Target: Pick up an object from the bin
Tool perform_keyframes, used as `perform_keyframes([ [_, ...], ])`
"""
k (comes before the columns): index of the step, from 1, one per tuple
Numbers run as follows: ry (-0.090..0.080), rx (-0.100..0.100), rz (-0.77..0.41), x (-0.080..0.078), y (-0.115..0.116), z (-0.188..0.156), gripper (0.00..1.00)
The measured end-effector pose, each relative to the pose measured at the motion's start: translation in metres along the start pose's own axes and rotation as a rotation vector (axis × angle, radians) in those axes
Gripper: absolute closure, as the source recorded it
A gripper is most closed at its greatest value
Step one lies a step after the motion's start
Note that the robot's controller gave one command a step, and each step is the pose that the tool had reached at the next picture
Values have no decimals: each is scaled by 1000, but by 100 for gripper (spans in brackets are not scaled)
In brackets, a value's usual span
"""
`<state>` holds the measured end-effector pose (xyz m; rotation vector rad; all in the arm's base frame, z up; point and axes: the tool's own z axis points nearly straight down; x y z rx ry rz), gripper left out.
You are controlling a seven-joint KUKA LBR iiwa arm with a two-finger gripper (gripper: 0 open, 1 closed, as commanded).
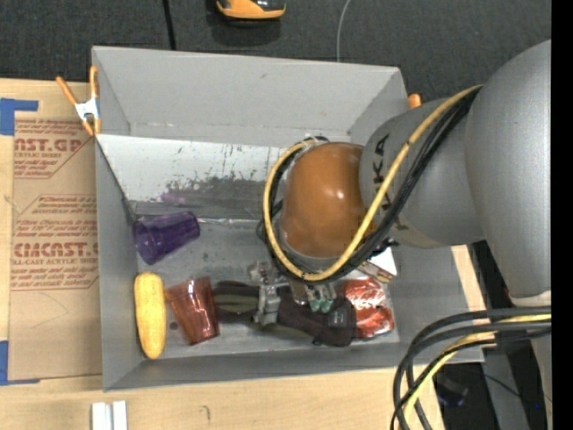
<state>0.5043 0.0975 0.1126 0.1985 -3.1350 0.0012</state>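
While the arm reaches in from 3 o'clock, its orange wrist cover [327,204] hangs over the middle of the grey bin [233,97]. The gripper [237,301] sits low beneath it, at about 6 o'clock on the bin floor, pointing toward 9 o'clock.

Nearest thing: a red see-through cup [192,310], on its side, directly at 9 o'clock of the gripper tip. Touching or just short of it: cannot tell.

Pincer state: cannot tell how wide it stands, since the dark metal merges with shadow there. Cannot tell either whether anything is caught in it.

Past the cup, further toward 9 o'clock, a yellow corn-cob-like piece [149,314] lies lengthwise along the bin wall. It is just beside the cup, at roughly 7 o'clock of the floor.

A purple cup [166,236] lies on its side at 10 o'clock of the gripper, well apart from it, near the foot of the sloping back wall.

At 3 o'clock of the gripper, partly under the wrist: a red and white packet [372,312]. A dark brown lump [329,330] lies at 4 o'clock, against the packet's edge; its kind cannot be made out.
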Motion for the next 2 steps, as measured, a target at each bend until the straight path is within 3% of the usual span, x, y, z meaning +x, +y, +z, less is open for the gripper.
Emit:
perform_keyframes([
  [1, 0, 0, -14, 0, 5, -4, 100],
  [2, -3, -1, -6, -21, -9, -129, 100],
])
